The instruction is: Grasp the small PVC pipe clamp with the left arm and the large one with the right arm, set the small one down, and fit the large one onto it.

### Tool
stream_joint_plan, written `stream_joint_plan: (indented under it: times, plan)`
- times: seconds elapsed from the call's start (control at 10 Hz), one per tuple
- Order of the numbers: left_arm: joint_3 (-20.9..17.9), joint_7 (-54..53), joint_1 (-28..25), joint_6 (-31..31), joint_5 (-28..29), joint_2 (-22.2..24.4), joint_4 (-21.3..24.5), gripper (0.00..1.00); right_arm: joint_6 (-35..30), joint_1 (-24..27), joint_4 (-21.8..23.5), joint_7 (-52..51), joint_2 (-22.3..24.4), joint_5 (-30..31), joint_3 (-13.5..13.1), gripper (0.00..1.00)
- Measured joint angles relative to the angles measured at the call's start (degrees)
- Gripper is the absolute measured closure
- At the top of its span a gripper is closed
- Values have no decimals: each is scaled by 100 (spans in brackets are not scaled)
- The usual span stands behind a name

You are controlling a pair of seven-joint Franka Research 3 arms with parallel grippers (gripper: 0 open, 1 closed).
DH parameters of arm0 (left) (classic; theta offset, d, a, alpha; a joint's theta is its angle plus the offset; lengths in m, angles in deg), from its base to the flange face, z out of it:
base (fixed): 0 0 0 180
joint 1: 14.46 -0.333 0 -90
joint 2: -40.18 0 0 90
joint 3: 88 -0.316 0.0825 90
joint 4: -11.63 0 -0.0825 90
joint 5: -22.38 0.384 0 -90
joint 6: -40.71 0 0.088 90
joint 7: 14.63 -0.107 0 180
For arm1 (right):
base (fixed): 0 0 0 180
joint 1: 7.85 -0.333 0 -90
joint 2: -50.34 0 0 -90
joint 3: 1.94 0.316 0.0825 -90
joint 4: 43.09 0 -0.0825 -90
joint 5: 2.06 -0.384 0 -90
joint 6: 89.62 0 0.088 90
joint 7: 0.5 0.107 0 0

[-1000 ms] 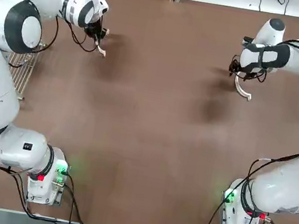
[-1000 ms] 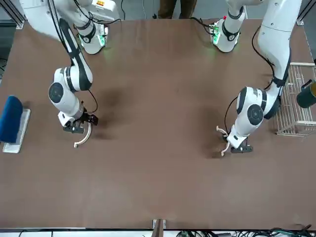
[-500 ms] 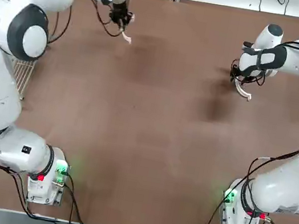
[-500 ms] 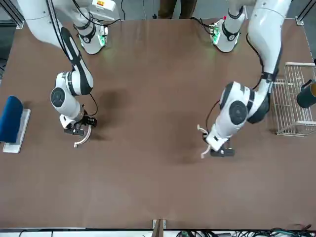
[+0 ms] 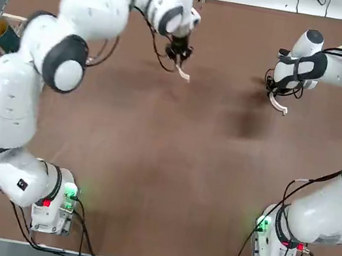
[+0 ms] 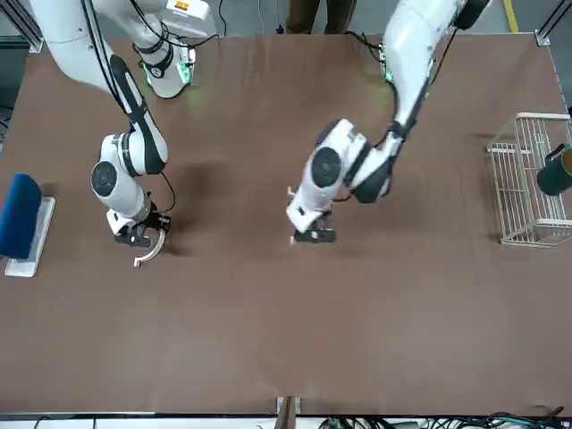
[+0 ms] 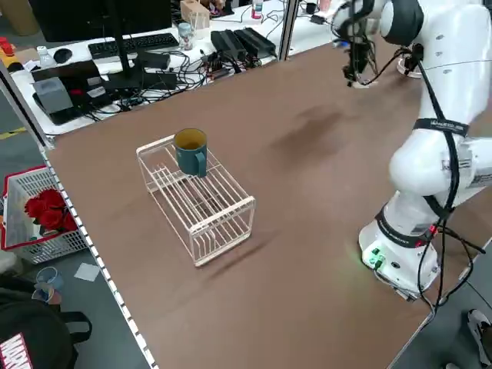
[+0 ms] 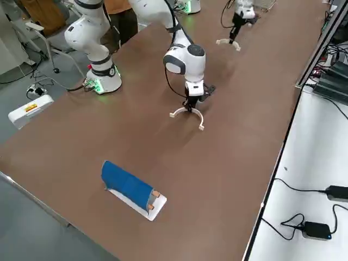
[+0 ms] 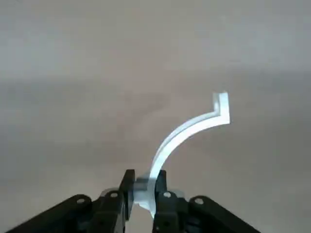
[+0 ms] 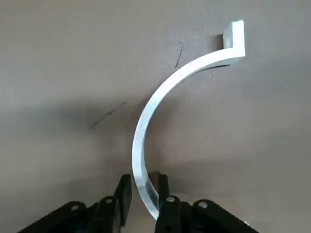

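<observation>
Overhead, we see the left end effector (image 5: 180,63) gripping the small clamp (image 9: 190,128) at the frame's upper centre, while the right end effector (image 5: 271,91) is at the large clamp (image 10: 146,116), upper right, its grip something we cannot tell.

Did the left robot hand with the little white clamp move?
Yes. The left gripper moved away from the white wire rack, toward the table's middle.
</observation>
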Motion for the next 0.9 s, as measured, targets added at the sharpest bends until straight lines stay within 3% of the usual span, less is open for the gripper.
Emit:
stream_joint_plan:
  times: [0.3, 0.7, 0.9]
  plan:
    - [-696, 130, 768, -413, 2, -674, -433, 79, 68, 2, -29, -4, -52, 4, 0, 88]
    - [-780, -89, 728, -685, 77, -971, -517, 79, -159, 0, -145, -2, -46, 5, -10, 91]
    - [-779, -213, 742, -685, 81, -972, -519, 78, -1055, -26, -650, -8, 14, 14, -7, 91]
